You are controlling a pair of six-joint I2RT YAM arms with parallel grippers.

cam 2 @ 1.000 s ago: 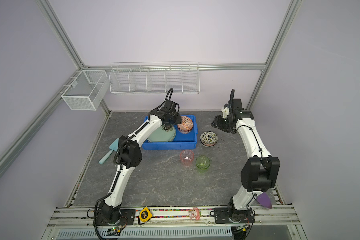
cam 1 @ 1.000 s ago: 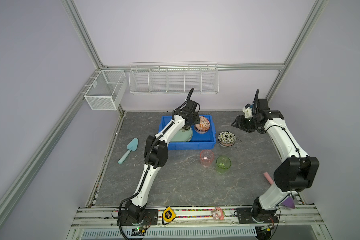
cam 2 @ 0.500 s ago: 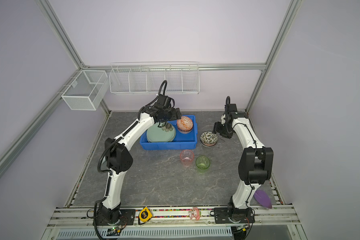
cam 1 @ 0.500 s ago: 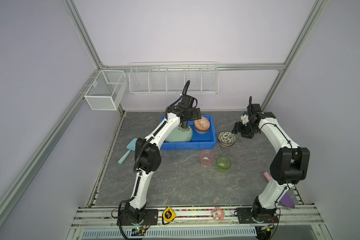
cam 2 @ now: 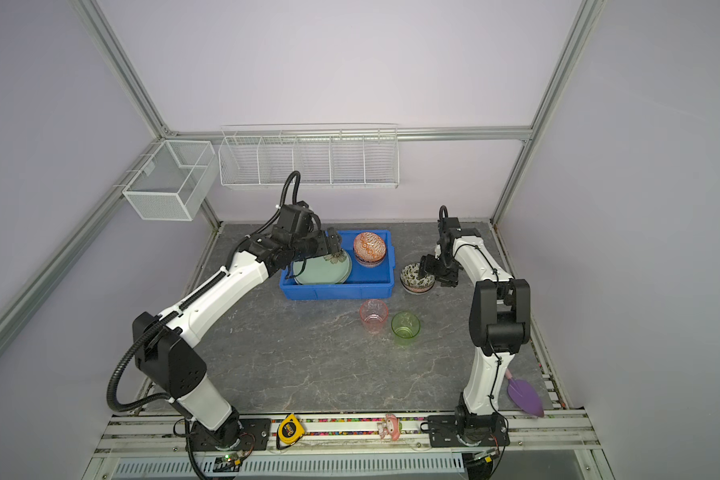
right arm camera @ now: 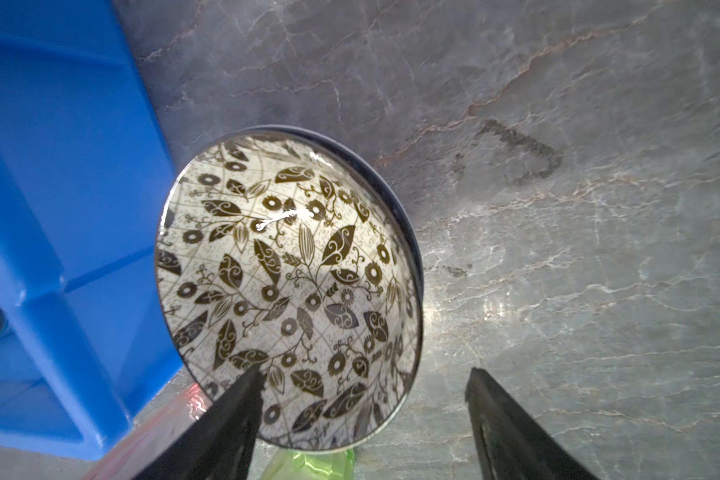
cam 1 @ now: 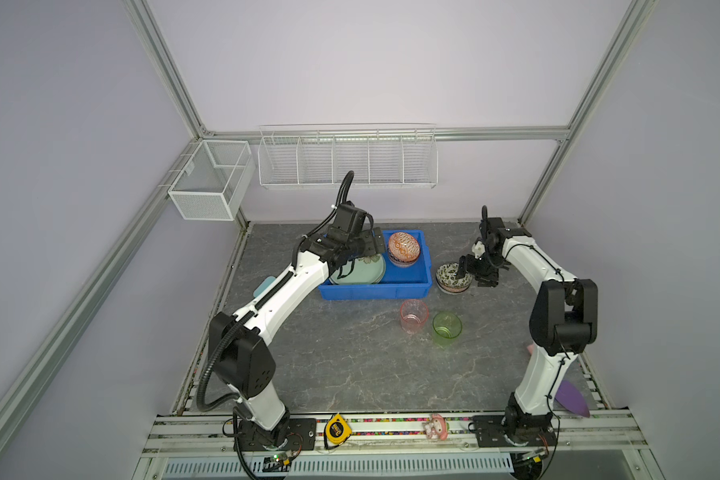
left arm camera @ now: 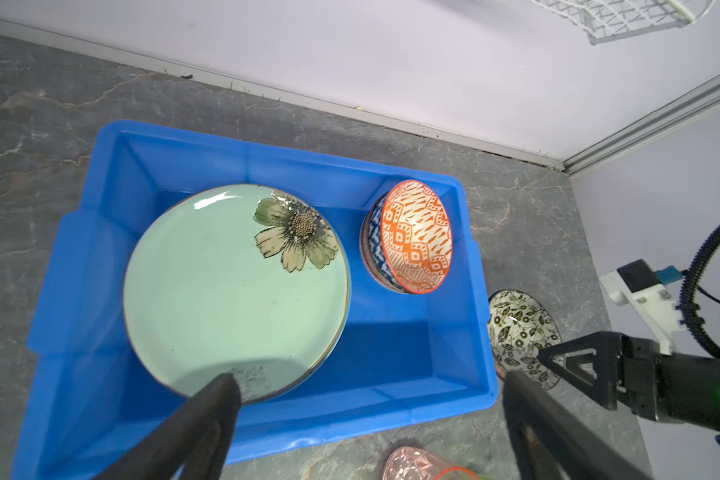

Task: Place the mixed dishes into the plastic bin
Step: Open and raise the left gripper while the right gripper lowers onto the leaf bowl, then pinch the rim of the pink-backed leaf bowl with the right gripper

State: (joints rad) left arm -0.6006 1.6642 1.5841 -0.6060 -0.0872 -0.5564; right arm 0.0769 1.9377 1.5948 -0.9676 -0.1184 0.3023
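Note:
The plastic bin (cam 1: 375, 287) (cam 2: 336, 291) (left arm camera: 267, 154) is bright blue and sits at the back of the table. Of the mixed dishes, it holds a pale green flower plate (cam 1: 360, 270) (left arm camera: 225, 291) and an orange patterned bowl (cam 1: 404, 246) (left arm camera: 416, 237) tilted on a blue-patterned one. My left gripper (cam 1: 368, 243) (left arm camera: 368, 378) hangs open and empty over the bin. A black-and-white leaf bowl (cam 1: 454, 276) (right arm camera: 287, 270) stands right of the bin. My right gripper (cam 1: 472, 272) (right arm camera: 364, 372) is open astride its rim. A pink cup (cam 1: 414, 316) and a green cup (cam 1: 447, 328) stand in front.
A teal scoop (cam 1: 265, 286) lies left of the bin, mostly behind my left arm. By my right arm's base lies a purple scoop (cam 2: 524, 395). White wire baskets (cam 1: 348, 158) (cam 1: 211, 180) hang on the walls. A tape measure (cam 1: 337, 430) and a small toy (cam 1: 435, 430) sit on the front rail.
My left gripper has opened wide above the green plate, and that arm's elbow has swung left. My right gripper has come down and left onto the leaf bowl's rim, opening wider.

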